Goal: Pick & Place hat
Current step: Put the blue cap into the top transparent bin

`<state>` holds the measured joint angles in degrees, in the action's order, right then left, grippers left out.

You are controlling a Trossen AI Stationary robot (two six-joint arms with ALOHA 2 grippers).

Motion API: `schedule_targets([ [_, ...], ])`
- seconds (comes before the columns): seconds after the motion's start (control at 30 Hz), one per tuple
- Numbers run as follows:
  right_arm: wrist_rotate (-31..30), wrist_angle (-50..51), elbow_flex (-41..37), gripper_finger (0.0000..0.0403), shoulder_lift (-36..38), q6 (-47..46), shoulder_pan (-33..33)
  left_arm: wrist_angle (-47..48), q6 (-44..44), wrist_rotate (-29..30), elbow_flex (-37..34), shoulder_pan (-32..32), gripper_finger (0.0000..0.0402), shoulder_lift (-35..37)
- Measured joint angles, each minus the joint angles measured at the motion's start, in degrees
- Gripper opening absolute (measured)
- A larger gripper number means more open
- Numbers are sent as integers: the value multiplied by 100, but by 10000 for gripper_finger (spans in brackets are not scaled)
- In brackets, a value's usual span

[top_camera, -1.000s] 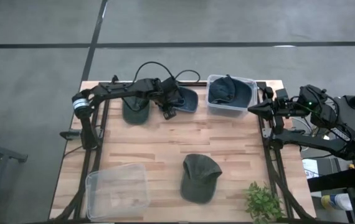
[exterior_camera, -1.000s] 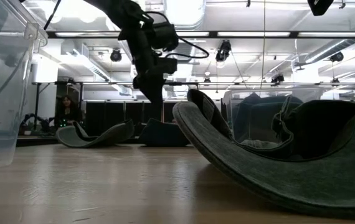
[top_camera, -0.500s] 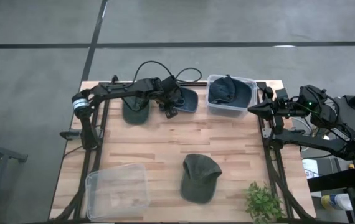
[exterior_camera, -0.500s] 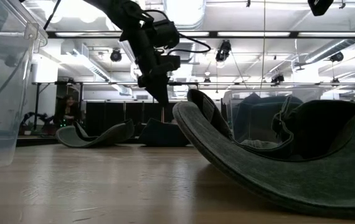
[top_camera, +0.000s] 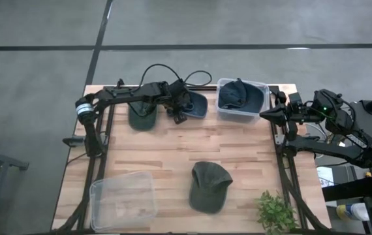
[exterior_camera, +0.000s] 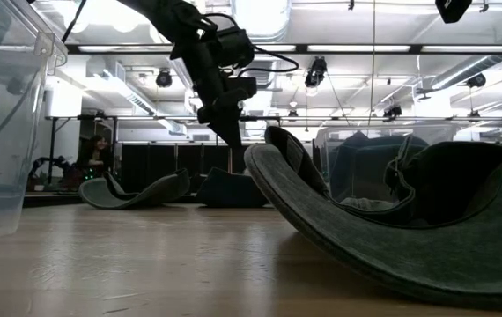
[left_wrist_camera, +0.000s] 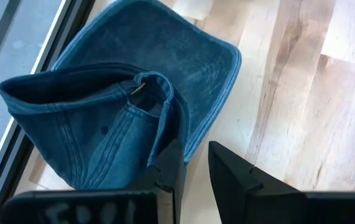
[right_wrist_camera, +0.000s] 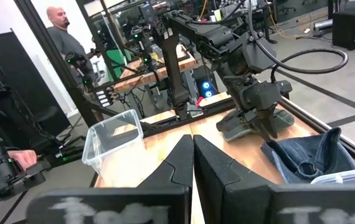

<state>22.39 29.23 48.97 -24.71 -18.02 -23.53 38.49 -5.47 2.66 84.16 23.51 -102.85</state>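
A blue hat (top_camera: pixel 198 104) (left_wrist_camera: pixel 121 106) lies near the table's far edge, its brim flat on the wood and its crown collapsed. My left gripper (top_camera: pixel 178 117) (left_wrist_camera: pixel 196 168) hovers above the hat's brim edge, narrowly open, with bare wood showing between the fingers. In the low view the left gripper (exterior_camera: pixel 233 141) hangs clear above the blue hat (exterior_camera: pixel 229 189). A clear bin (top_camera: pixel 259 98) to the right holds another blue hat (top_camera: pixel 233 96). My right gripper (top_camera: pixel 264 115) (right_wrist_camera: pixel 193 155) waits shut at the table's right edge.
A dark green hat (top_camera: pixel 142 116) lies under the left arm; a second green hat (top_camera: pixel 209 186) (exterior_camera: pixel 392 220) sits near the front, upside down. An empty clear bin (top_camera: pixel 124 201) stands front left and a plant (top_camera: pixel 276 212) front right. A person (right_wrist_camera: pixel 65 37) stands beyond the table.
My left gripper has barely moved above the blue hat. The hat has stayed where it was.
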Motion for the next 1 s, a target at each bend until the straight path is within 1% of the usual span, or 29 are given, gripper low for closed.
schedule_targets([
  [0.53,2,0,0,9,0,-2,0,-192,151,7,-9,0,69,0],
  [0.87,4,0,0,9,0,0,0,-150,177,87,-9,0,69,0],
  [1.0,4,0,0,9,0,-2,0,-179,565,85,-9,-4,69,0],
])
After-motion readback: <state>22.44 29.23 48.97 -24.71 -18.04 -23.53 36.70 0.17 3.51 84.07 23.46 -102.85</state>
